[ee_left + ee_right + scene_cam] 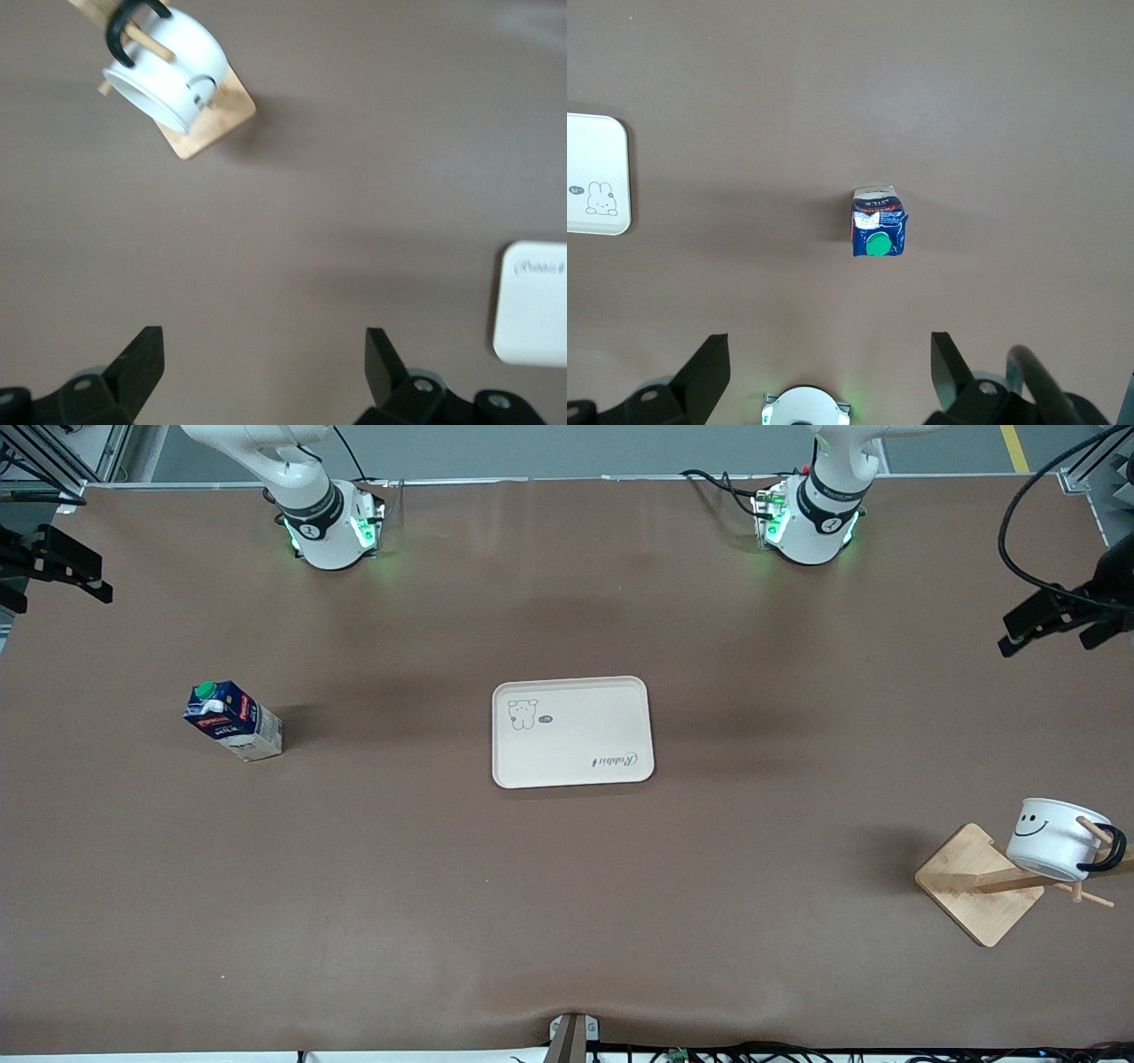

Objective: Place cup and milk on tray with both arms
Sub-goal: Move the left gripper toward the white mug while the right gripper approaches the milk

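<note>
Both arms are raised high over the table point(567, 921), wrists pointing straight down. The left gripper point(264, 372) hangs with its fingers spread wide and empty, over bare table between the tray point(571, 732) and the cup point(1054, 838). The right gripper point(830, 372) is equally wide and empty, above the milk point(234, 720).

The cup hangs tilted on a peg of the wooden stand point(979, 881), at the left arm's end and nearer the front camera than the tray. The milk stands upright toward the right arm's end. The tray lies mid-table, bare.
</note>
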### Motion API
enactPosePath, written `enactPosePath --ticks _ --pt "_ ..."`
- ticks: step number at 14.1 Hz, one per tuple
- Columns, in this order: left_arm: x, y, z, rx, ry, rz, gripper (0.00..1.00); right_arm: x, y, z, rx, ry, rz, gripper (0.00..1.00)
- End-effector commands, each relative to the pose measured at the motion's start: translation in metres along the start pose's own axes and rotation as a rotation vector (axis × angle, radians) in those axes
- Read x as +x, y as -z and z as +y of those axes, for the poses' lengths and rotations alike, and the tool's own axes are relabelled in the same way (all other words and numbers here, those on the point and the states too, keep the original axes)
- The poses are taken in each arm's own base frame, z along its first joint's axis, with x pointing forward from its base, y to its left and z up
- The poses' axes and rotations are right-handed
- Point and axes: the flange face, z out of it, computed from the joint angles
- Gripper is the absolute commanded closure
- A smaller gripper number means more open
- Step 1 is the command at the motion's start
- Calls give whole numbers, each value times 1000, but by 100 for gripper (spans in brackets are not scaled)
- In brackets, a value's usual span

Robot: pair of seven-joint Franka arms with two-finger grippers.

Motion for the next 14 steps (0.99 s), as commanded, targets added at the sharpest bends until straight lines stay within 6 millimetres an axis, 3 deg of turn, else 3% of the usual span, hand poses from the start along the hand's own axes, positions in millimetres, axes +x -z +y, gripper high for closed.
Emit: enactPosePath --ticks 1,4,8,14 --pt "-6 -20 -25 -22 42 77 0 -3 0 3 18 -17 11 0" --pt "6 -61 -30 -50 81 159 0 -4 0 15 19 -38 12 0" --pt "12 -119 -57 -65 158 246 0 2 -7 31 20 -66 5 0" --pt "27 -168 -75 -54 187 333 0 7 -9 41 14 -80 12 0"
